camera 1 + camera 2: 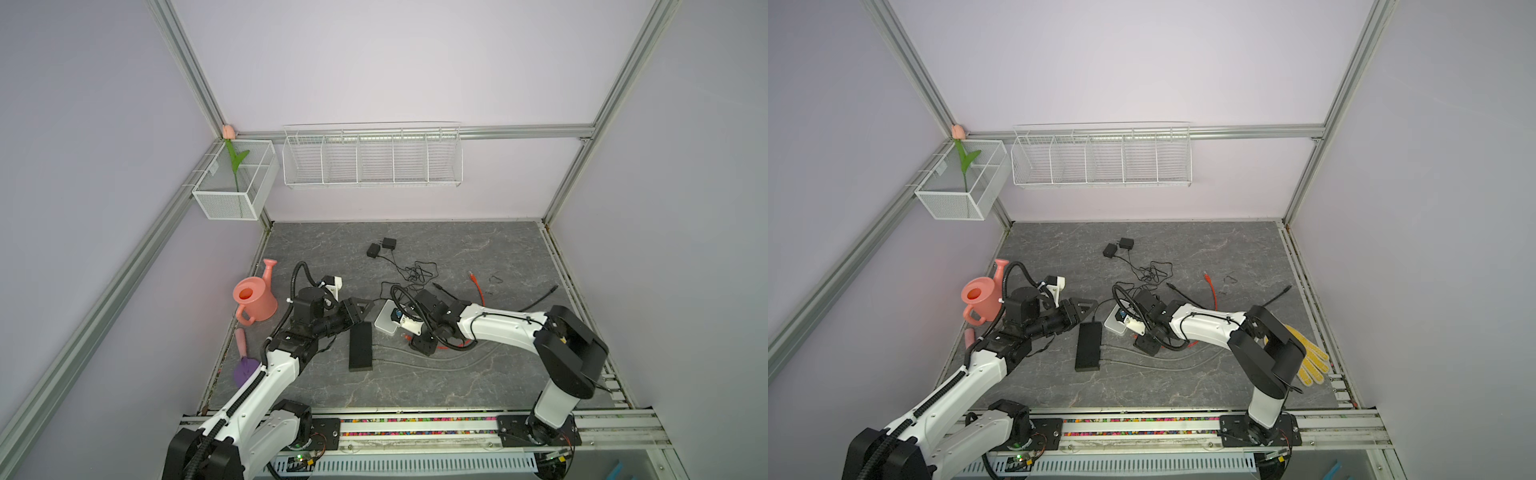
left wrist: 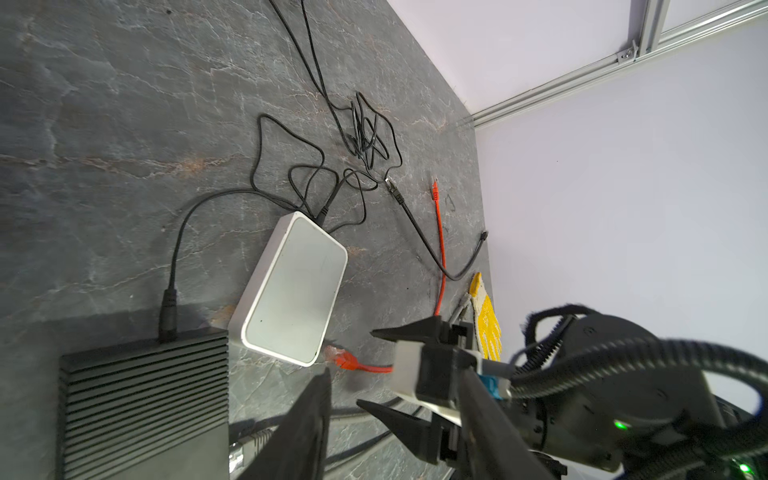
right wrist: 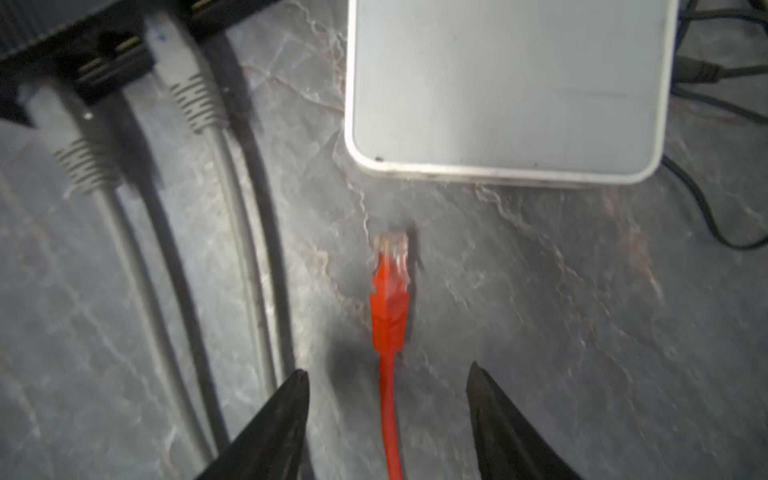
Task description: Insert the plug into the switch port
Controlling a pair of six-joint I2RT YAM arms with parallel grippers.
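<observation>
Red plug (image 3: 388, 291) lies loose on the worktop (image 3: 561, 311), just short of the white switch (image 3: 507, 83) (nothing inserted yet); right hand (image 3: 387, 368) straddles its cable (image 3: 390, 415), jaws apart; left hand (image 1: 363, 309) also apart, empty.

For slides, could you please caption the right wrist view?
Open right gripper flanks red cable; its plug lies short of white switch.

The left arm (image 1: 274, 370) rises from its base at the near left, elbow bent, forearm pointing toward the middle. The left pincer (image 1: 362, 309) lies nearly level, jaws partly apart with nothing between them (the left wrist view shows both dark fingers (image 2: 307, 424) spread). The right arm (image 1: 498, 324) stretches leftward from its base at the near right, wrist angled down. The right pincer (image 3: 387, 368) points downward, jaws set wide, gripping nothing.
</observation>
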